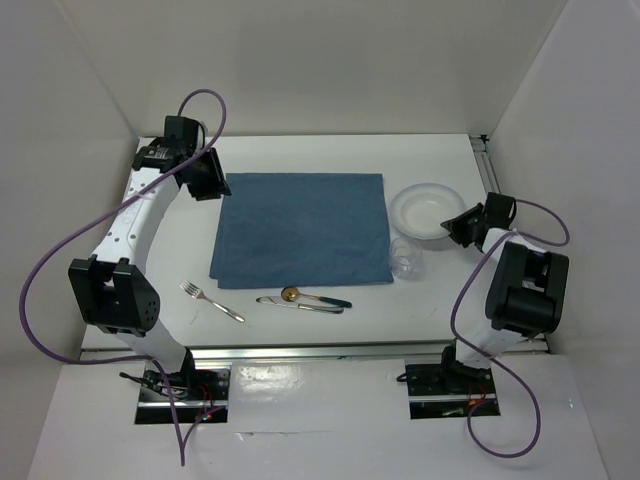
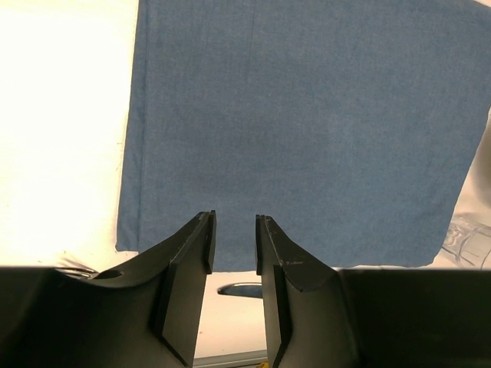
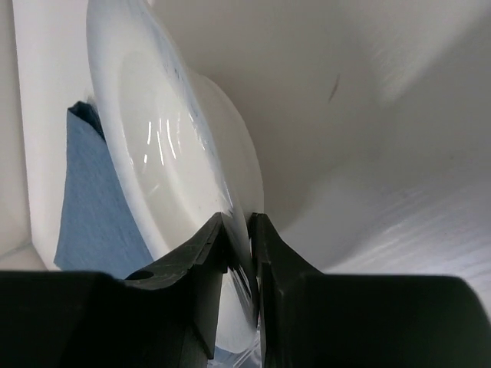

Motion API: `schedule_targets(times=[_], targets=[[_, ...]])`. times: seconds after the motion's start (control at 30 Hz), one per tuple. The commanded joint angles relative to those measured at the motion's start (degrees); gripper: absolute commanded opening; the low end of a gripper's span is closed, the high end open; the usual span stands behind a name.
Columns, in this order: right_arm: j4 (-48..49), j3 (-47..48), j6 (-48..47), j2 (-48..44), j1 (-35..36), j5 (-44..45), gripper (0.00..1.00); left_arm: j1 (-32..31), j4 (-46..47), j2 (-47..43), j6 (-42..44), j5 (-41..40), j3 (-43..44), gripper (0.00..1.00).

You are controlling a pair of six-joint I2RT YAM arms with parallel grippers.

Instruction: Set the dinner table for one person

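My left gripper (image 1: 207, 176) hangs over the far left corner of the blue placemat (image 1: 300, 230), jaws parted by a narrow gap, nothing between them. In the left wrist view its fingertips (image 2: 207, 230) point down at the placemat (image 2: 307, 115) from above. My right gripper (image 1: 463, 226) is at the right rim of the white plate (image 1: 420, 205). The right wrist view shows it (image 3: 239, 224) pinching that rim of the plate (image 3: 153, 138) between both fingers, with the placemat (image 3: 92, 199) behind. I can't tell if the plate is lifted or still flat. The dinner table (image 1: 440, 290) is under everything, with a metal rail (image 1: 350, 351) along the near edge by my bases. The placemat lies mid-table and the plate is just right of it, off the cloth. A clear glass (image 1: 405, 258) stands at the placemat's near right corner. A fork (image 1: 212, 301) lies near the left corner. A knife (image 1: 300, 305) and spoon (image 1: 292, 294) lie together, touching, in front of the near edge.
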Motion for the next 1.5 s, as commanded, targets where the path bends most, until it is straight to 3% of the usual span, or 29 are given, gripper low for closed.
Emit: schedule_targets(times=[0.0, 0.17, 0.37, 0.5, 0.57, 0.83, 1.17, 1.47], targets=[[0.4, 5.7, 0.1, -6.7, -0.2, 1.9, 0.0, -0.3, -0.3, -2.4, 2.0, -0.4, 1.4, 0.45], [-1.2, 11.7, -0.5, -9.9, -0.2, -1.8, 0.0, -0.3, -0.3, -2.9, 2.0, -0.4, 1.4, 0.45], [-0.6, 18.1, -3.7, -10.4, 5.8, -7.3, 0.0, -0.3, -0.8, -2.9, 1.5, -0.4, 1.4, 0.45], [-0.6, 22.3, -5.2, -6.4, 12.9, -10.9, 0.0, -0.3, -0.8, -3.6, 1.5, -0.4, 1.4, 0.45], [-0.6, 24.2, -5.2, -3.5, 19.9, -11.7, 0.0, -0.3, -0.8, -4.9, 1.5, -1.1, 0.8, 0.45], [2.2, 29.1, -4.6, 6.9, 31.9, -17.2, 0.0, -0.3, -0.8, -6.6, 0.5, -3.3, 0.2, 0.45], [5.1, 30.0, -0.9, 15.5, 36.0, -22.5, 0.0, -0.3, -2.2, -6.0, 0.5, -4.0, -0.5, 0.45], [5.6, 31.7, 0.3, 19.8, 37.1, -22.0, 0.0, -0.3, -2.2, -6.0, -0.1, -4.0, -1.6, 0.45]])
